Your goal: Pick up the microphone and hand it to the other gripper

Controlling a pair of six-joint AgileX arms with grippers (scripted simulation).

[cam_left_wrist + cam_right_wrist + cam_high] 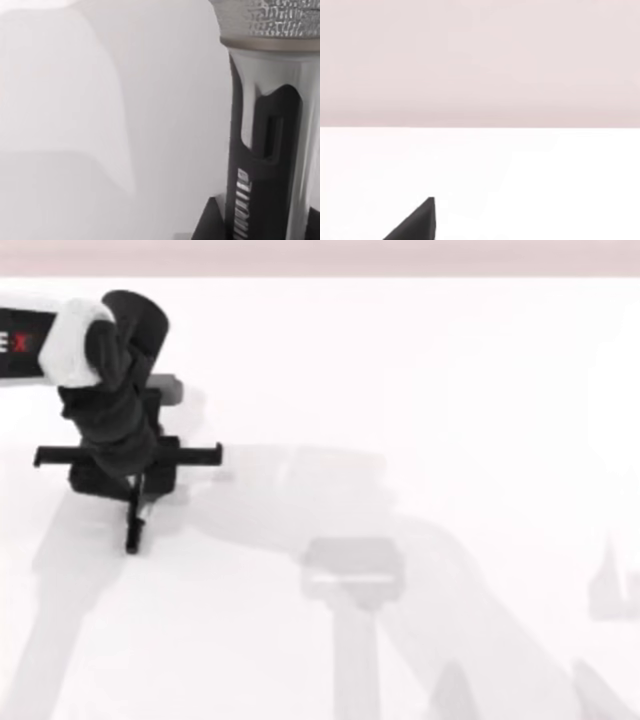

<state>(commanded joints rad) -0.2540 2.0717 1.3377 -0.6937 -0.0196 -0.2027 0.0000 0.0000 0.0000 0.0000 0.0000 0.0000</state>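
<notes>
A white table [420, 380] is filling nearly the whole top view, its surface plain and unmarked. Soft grey shadows [350, 570] are lying across the table's lower half, running from the middle toward the bottom edge and the right side, which is showing that light is falling from above. A pale pinkish wall [480, 60] is standing behind the table's far edge, appearing as a thin band [320, 255] along the top of the top view and taking up the upper half of the right wrist view.
</notes>
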